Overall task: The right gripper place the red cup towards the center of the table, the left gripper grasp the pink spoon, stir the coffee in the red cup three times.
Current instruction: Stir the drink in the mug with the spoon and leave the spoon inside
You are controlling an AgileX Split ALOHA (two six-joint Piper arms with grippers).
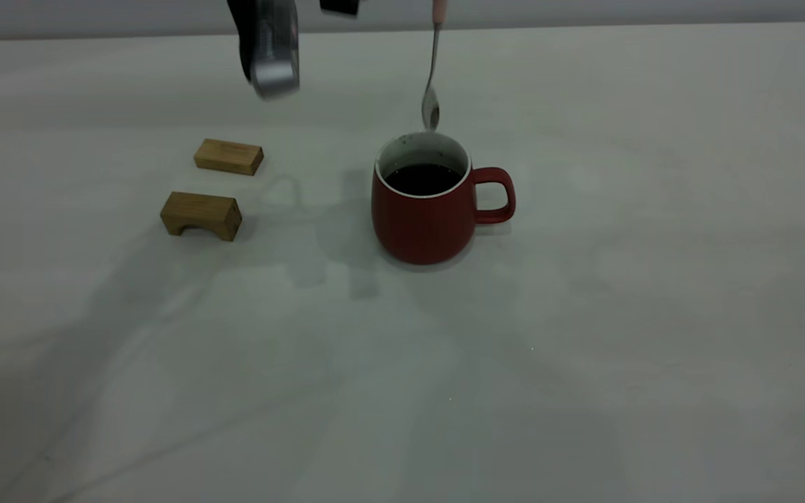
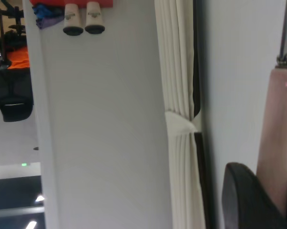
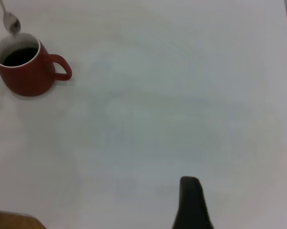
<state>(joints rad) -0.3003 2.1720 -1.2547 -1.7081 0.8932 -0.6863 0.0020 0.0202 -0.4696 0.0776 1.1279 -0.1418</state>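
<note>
Cup [image 1: 423, 209] is sitting mid-table and the left gripper [image 2: 277, 200] is clamping the spoon [image 1: 431, 84] just above the coffee [image 1: 422, 178], so I'd guess stirring needs dipping next; right gripper's [image 3: 191, 200] open.

i see two tan wooden blocks lying well apart from everything else, at about nine o'clock in the exterior view. the farther one is a plain rectangular block [image 1: 228, 156], lying flat. the nearer one is an arched block [image 1: 201, 215] with a curved cut-out along its underside, standing on its two feet. they sit near each other without touching. off the rig, a pleated white curtain [image 2: 178, 114] hangs gathered at mid-height, and two white paper cups [image 2: 83, 18] sit low down.
</note>
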